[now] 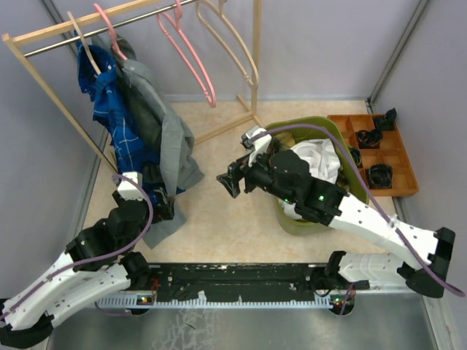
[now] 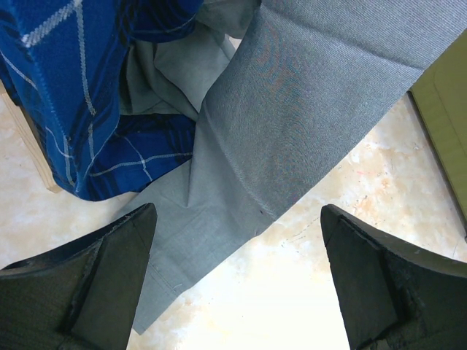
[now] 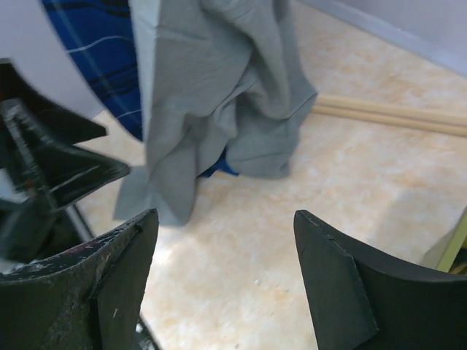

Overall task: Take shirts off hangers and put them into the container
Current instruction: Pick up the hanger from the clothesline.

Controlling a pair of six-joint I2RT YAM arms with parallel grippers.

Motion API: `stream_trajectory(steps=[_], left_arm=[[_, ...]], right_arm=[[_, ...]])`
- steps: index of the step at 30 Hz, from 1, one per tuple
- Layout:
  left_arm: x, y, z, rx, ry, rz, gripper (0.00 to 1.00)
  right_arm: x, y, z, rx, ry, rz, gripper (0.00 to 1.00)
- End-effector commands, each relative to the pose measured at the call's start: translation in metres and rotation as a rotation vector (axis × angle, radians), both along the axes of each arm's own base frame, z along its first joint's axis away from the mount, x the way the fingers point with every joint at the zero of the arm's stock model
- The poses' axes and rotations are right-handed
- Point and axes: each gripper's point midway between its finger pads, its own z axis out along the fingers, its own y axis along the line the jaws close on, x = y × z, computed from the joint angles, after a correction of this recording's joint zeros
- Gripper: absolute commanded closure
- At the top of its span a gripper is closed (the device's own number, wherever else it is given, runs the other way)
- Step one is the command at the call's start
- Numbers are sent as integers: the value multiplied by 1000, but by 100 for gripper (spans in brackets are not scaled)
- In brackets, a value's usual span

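My left fingers (image 1: 162, 208) are spread wide and hold nothing. They sit low at the hem of the grey shirt (image 1: 164, 138), whose lower edge drapes onto the beige worktop (image 1: 219, 226) just ahead of them.

The grey shirt hangs beside the blue shirt (image 1: 117, 124) with thin white checks. Both are on hangers at the left end of the wooden rack (image 1: 44, 33), the blue one partly behind the grey.

My right fingers (image 1: 229, 184) are also apart and empty. They hover over bare worktop between the hanging shirts and the container (image 1: 306, 122), pointing toward the grey shirt but well short of it.

The container – an olive-green basin – stands right of centre, and my right arm reaches across it. A white shirt (image 1: 321, 162) lies crumpled inside.

Further along the rod hang bare hangers: a pink hanger (image 1: 193, 58) and a pale wood-coloured hanger (image 1: 235, 45). They are clear of the two shirts.

An orange tray (image 1: 403, 164) with compartments sits just right of the container – it holds small dark items I cannot identify.
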Motion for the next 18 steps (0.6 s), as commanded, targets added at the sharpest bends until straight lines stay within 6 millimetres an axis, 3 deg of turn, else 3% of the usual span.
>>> stream_trajectory(steps=[1, 8, 13, 18], left_arm=[[1, 1, 11, -33, -33, 3, 1], [1, 2, 12, -40, -39, 8, 1], [1, 2, 12, -38, -36, 7, 1], [1, 2, 12, -35, -35, 9, 1]], right_arm=[[29, 10, 59, 97, -221, -85, 25], [35, 51, 105, 169, -313, -4, 21], [39, 77, 121, 202, -347, 51, 20], [55, 103, 128, 171, -316, 46, 19]])
